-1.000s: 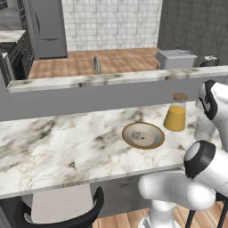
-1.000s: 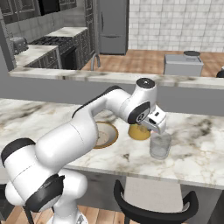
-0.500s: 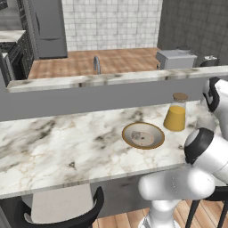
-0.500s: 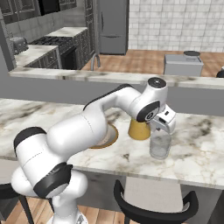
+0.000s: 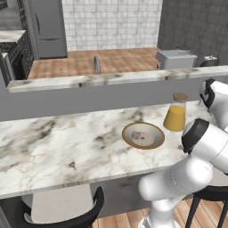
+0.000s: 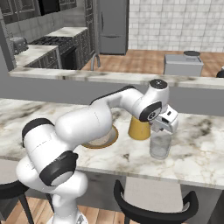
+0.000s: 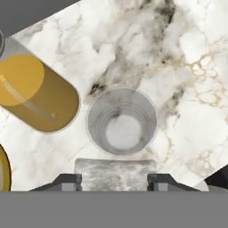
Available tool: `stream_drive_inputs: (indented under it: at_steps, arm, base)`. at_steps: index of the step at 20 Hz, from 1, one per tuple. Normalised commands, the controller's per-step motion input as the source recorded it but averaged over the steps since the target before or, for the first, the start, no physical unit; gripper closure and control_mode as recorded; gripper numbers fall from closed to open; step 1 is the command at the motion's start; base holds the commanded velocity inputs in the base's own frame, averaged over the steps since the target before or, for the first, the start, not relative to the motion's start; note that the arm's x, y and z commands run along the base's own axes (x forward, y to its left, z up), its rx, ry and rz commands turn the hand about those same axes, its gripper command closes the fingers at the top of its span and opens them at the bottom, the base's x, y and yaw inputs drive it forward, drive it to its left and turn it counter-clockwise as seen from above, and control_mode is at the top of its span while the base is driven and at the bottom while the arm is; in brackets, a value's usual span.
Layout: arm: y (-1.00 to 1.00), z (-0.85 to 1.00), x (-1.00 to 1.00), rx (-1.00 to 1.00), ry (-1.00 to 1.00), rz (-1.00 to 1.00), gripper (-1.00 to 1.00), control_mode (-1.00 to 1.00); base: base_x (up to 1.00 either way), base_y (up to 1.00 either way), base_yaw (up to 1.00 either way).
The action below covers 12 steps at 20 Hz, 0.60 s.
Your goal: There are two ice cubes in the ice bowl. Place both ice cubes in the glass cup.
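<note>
**Pincer holds an ice cube over the glass**

Pincer (image 7: 115,177) at the bottom middle of the hand view is closed on one small pale grey ice cube (image 7: 115,173), squeezed between its two dark finger tips. Just above it in that picture is the round clear glass cup (image 7: 121,120), seen from the top, standing on the white marble counter (image 7: 178,67). In the right base view the pincer (image 6: 164,124) hangs right over the cup (image 6: 160,145). A tall orange juice jug (image 5: 175,112) stands near the cup. The shallow round bowl with a tan rim (image 5: 143,135) sits in the middle of the left base view, with a small pale thing inside that may be the other cube
</note>
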Motion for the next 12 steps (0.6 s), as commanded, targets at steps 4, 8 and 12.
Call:
stream_drive_inputs:
  at_steps: [4,8,12]
  arm:
    - [0.00,-0.29,0.10,-0.07,0.00,0.00,1.00,-1.00]
    - [-0.03,-0.16,0.12,0.00,0.01,0.00,1.00,-1.00]
    - [-0.10,-0.19,0.14,0.00,0.02,0.00,1.00,-1.00]
  base:
    - [0.00,0.00,0.00]
    - [0.00,0.00,0.00]
    - [0.00,0.00,0.00]
